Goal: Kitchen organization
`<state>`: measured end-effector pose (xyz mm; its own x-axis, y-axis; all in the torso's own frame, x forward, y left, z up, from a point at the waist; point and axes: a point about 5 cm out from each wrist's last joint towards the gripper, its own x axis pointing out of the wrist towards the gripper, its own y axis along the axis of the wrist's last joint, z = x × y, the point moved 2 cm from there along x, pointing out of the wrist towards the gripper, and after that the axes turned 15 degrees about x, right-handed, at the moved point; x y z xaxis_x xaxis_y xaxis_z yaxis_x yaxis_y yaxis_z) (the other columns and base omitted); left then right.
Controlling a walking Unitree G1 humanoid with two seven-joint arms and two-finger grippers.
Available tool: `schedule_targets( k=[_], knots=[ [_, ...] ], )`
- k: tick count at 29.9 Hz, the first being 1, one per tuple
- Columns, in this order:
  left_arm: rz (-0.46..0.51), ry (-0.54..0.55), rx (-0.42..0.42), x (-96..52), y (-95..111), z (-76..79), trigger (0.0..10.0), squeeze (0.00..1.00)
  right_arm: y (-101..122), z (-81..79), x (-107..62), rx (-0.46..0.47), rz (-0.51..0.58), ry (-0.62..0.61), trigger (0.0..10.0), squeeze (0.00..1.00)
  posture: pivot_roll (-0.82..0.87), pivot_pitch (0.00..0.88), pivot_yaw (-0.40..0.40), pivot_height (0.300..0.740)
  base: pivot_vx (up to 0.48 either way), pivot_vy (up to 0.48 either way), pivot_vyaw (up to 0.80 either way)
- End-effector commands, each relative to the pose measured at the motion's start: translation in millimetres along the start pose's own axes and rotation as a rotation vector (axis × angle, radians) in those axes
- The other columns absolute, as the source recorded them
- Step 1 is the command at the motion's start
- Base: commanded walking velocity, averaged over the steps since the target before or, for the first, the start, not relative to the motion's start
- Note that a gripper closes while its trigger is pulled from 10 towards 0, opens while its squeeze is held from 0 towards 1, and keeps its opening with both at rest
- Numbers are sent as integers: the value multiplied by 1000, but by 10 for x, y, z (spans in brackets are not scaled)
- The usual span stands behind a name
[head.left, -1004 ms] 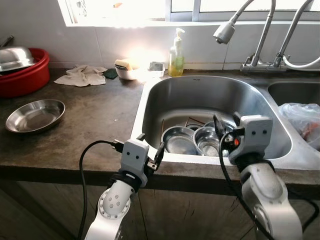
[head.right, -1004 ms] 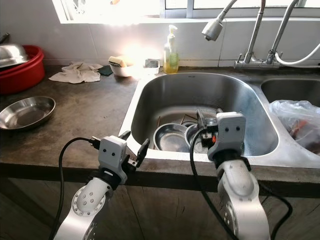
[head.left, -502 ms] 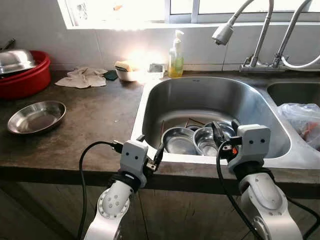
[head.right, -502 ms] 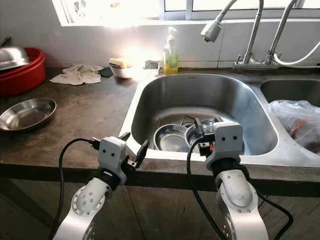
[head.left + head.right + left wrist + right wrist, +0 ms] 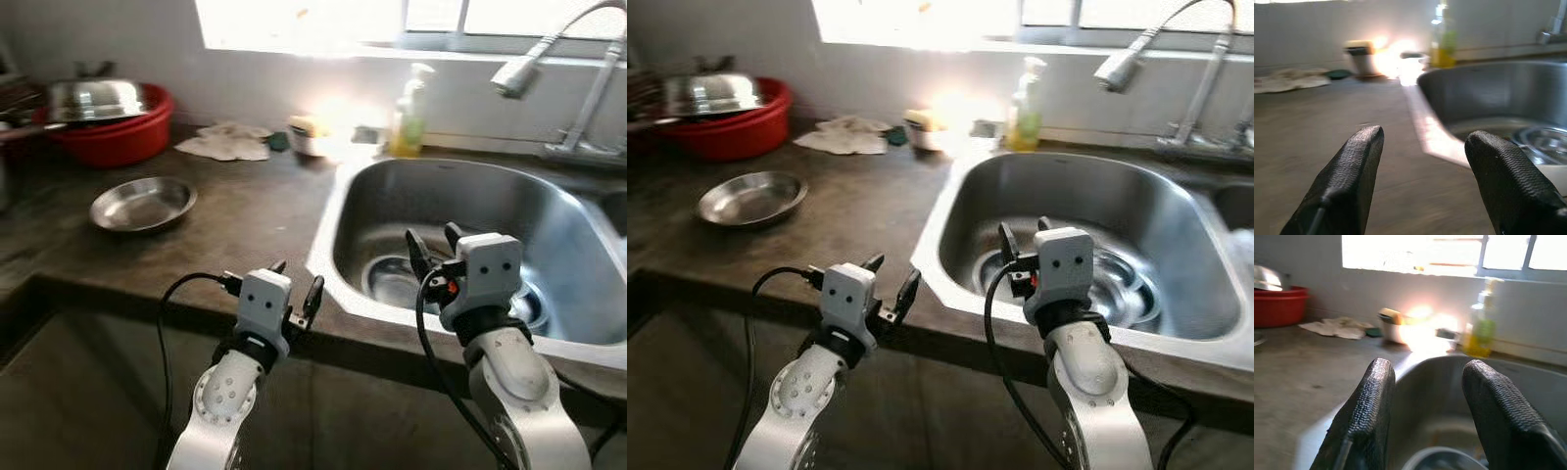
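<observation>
Left gripper [image 5: 294, 284] spread, empty, at near counter [image 5: 235, 225] edge. Right gripper [image 5: 431, 247] spread (empty too) over sink [image 5: 441, 196] near rim. Steel bowls [image 5: 397, 282] in sink; steel dish [image 5: 143, 203] far left.

Shiny steel sink [image 5: 470, 211], matt rough counter [image 5: 245, 215], plastic tub [image 5: 108, 142]

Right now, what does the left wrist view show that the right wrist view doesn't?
Left wrist view: the open left gripper and the tap's base. Right wrist view: the open right gripper, the red basin and the bright window. Both: the soap bottle, the white cloth, the dark counter and the steel sink.
</observation>
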<state>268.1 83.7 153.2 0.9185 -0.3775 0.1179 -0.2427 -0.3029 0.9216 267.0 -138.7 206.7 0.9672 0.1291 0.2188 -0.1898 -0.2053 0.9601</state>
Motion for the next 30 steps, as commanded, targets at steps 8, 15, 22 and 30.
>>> schedule_targets(
  k=[8, 15, 22, 30],
  knots=[
    [-12, 14, 11, 9, -16, -27, 10000, 0, 20, -10, 56, 31, 7, -6, 10000, 0, 89, 0, -26, 740, 0, 0, 0],
    [-13, 14, 11, -3, -17, -30, 10000, 0, 21, -26, 67, 32, 9, -6, 10000, 0, 90, 0, -20, 740, 0, 0, 0],
    [-14, 15, 11, -9, -16, -31, 10000, 0, 27, -29, 84, 23, 12, -4, 10000, 0, 93, 0, -23, 740, 0, 0, 0],
    [-16, 13, 9, -14, -19, -25, 10000, 0, 32, -34, 87, 18, 17, -5, 10000, 0, 92, 0, -23, 740, 0, 0, 596]
  ],
)
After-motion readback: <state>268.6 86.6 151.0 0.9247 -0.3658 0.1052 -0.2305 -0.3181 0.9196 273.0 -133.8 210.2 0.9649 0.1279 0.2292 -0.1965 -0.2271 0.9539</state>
